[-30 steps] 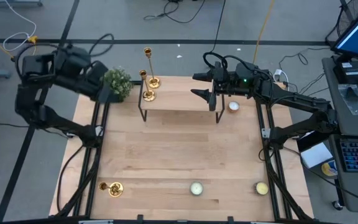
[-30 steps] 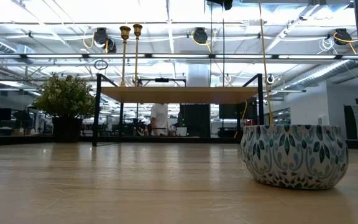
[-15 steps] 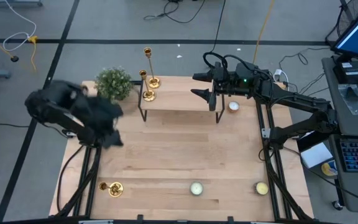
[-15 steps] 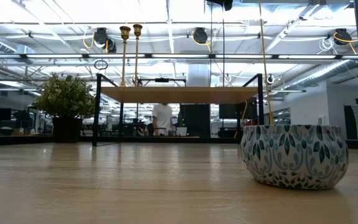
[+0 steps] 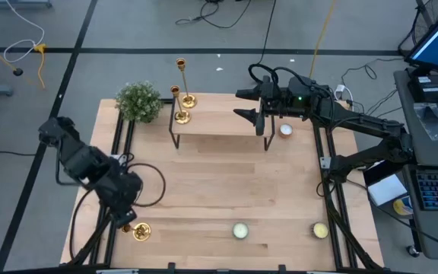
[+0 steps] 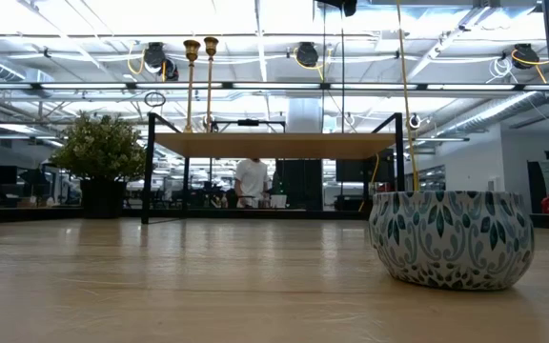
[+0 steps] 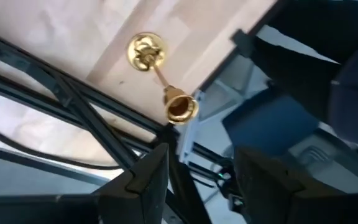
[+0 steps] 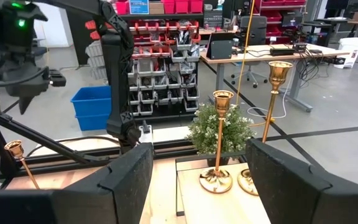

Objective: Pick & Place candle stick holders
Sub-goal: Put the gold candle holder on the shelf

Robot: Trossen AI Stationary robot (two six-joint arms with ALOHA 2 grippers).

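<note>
At the table's near-left corner stands the third candlestick (image 5: 141, 231), just beside the left gripper (image 7: 194, 180), fingers apart and empty. Best lowered straight, stem centred between fingers, closed low. Right gripper (image 8: 194, 180) waits open by the shelf (image 5: 219, 122).
</note>
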